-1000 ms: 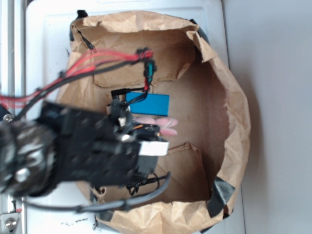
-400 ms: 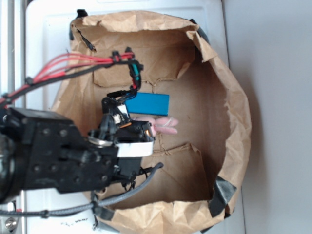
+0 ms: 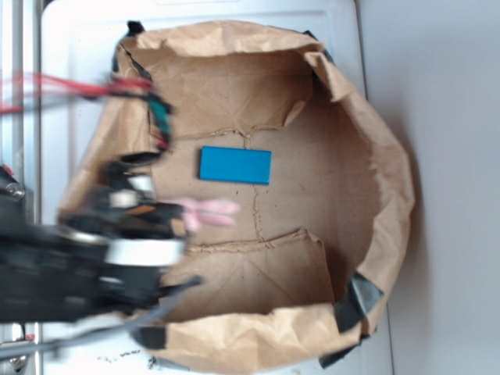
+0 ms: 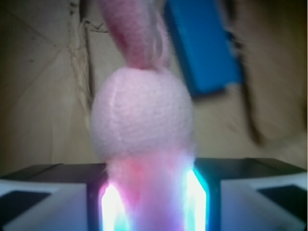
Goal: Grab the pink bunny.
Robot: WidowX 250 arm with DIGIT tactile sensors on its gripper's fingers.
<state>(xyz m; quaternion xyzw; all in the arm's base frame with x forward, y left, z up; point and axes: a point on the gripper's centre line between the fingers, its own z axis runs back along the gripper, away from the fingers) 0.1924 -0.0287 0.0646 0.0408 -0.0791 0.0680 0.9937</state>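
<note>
The pink bunny (image 4: pixel 143 115) fills the middle of the wrist view, its body squeezed between the two glowing pads (image 4: pixel 109 207) and its ears pointing away from me. My gripper (image 4: pixel 149 207) is shut on the pink bunny. In the exterior view the bunny's ears (image 3: pixel 209 212) stick out to the right of the blurred black gripper (image 3: pixel 160 219), above the floor of the brown paper bag (image 3: pixel 375 195).
A flat blue block (image 3: pixel 234 165) lies on the bag's floor, just beyond the bunny; it also shows as the blue block (image 4: pixel 204 48) in the wrist view. The bag's crumpled walls ring the space. A white surface (image 3: pixel 78 47) lies under the bag.
The arm has swung left, carrying the pink bunny leftward with it. The blue block stays where it was and now shows whole.
</note>
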